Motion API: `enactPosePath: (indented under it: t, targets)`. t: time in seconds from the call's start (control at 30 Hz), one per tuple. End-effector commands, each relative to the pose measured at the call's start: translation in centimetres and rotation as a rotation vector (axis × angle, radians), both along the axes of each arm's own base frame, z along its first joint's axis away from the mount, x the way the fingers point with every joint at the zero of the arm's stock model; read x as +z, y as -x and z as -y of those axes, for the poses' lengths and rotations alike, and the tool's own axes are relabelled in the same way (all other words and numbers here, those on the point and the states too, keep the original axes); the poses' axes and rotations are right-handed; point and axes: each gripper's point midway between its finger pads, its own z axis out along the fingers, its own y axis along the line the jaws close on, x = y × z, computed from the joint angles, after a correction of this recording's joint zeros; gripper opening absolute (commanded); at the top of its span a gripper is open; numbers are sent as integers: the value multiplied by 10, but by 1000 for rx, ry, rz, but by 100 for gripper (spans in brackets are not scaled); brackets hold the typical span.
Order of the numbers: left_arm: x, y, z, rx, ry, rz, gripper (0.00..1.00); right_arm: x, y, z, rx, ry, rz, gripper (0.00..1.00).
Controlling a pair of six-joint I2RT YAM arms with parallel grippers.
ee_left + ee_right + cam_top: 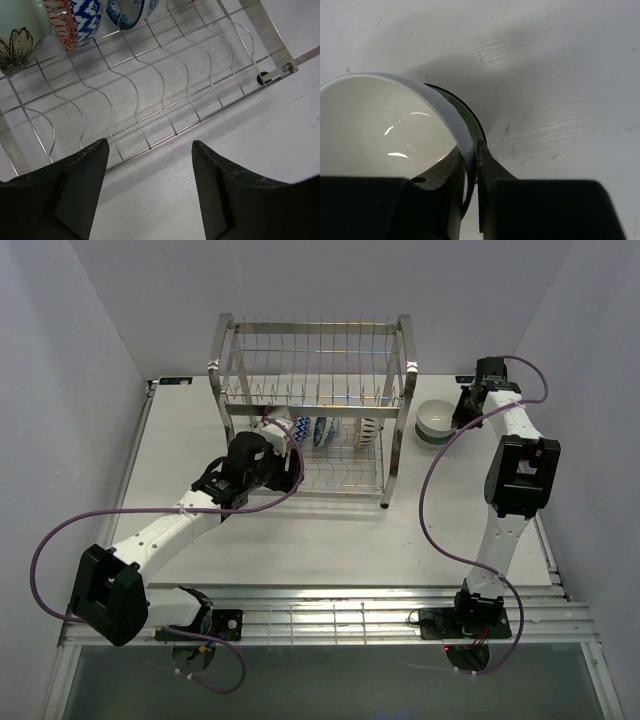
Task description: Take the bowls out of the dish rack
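The dish rack (315, 322) stands at the back middle of the table. Its lower tier holds several bowls (320, 430) on edge: a pale mint one with a flower (17, 40), a blue-and-white one (85, 17) and another blue-rimmed one (131, 11). My left gripper (150, 150) hangs open over the table at the front edge of the lower wire shelf (165, 95), holding nothing. My right gripper (472, 155) is shut on the rim of a white bowl (375, 125), which rests inside a green bowl (472, 122) on the table to the right of the rack (436, 418).
A rack foot (261, 78) stands on the table at the shelf's front right corner. Purple cables (440, 500) loop beside both arms. White walls enclose the table on the left, back and right.
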Motion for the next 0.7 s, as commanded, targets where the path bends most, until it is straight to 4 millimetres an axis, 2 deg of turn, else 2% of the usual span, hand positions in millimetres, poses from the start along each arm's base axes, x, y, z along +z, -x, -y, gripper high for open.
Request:
enactPosePath:
  t: [0.0,0.03,0.13,0.27,0.5,0.6,0.67]
  targets:
    - [20,-8,-2,13,43,47,78,18,-12,-1,10,10,72,8]
    - [21,-8,-2,15,44,50,78,16,-12,-3,15,9,69,8]
    - [22,-8,-3,14,50,48,78,15,-11,-5,21,11,69,17]
    - [22,-8,-2,7,52,45,78,15,-12,-7,27,9,71,36]
    - [23,-8,-3,3,57,46,78,18,-11,-10,35,13,73,45]
    - [24,-7,-3,2,63,46,78,27,-11,-10,38,17,85,46]
    - [24,-7,-4,3,64,47,78,36,-11,-3,14,52,97,45]
